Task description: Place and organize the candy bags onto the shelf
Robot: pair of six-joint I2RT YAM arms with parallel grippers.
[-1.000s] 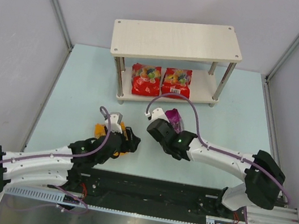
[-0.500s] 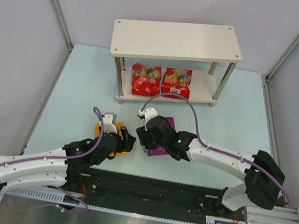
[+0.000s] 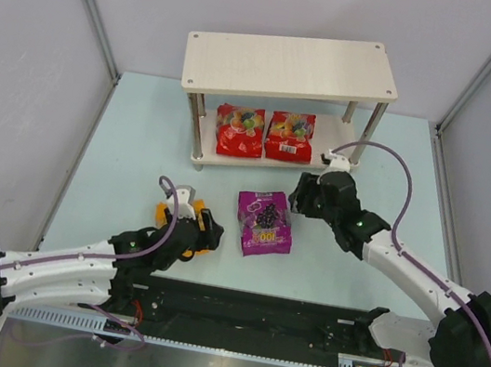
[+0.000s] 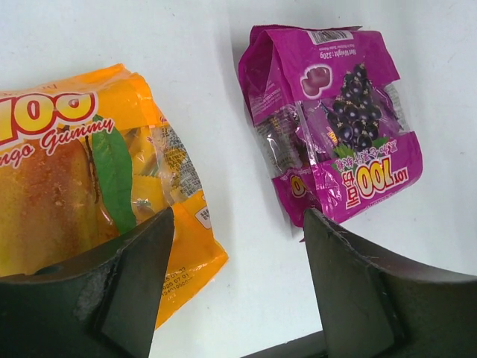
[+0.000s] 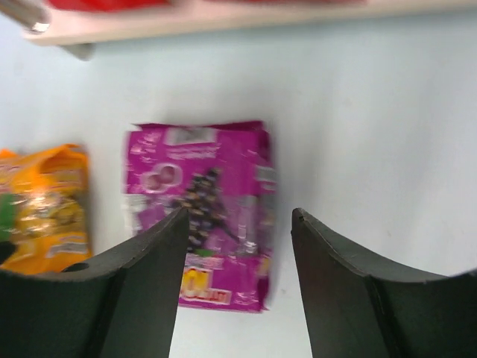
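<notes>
Two red candy bags (image 3: 240,131) (image 3: 290,135) lie side by side on the lower board of the pale wood shelf (image 3: 294,64). The purple bag (image 3: 264,223) lies flat on the table in front of the shelf, also in the left wrist view (image 4: 335,142) and the right wrist view (image 5: 201,201). The orange-yellow bag (image 3: 165,215) lies left of it, mostly under my left gripper (image 3: 207,232). It shows in the left wrist view (image 4: 74,201). My left gripper (image 4: 237,216) is open, over the orange-yellow bag. My right gripper (image 3: 302,196) (image 5: 238,216) is open and empty, right of the purple bag.
The shelf's metal posts (image 3: 367,133) stand at its corners. Grey walls enclose the table on three sides. A black rail (image 3: 252,312) with the arm bases runs along the near edge. The shelf's lower board edge (image 5: 223,22) shows in the right wrist view.
My right gripper has let go of the purple bag, which now lies flat on the table. The right arm has drawn back to the right, toward the shelf. My left gripper stayed by the orange-yellow bag.
</notes>
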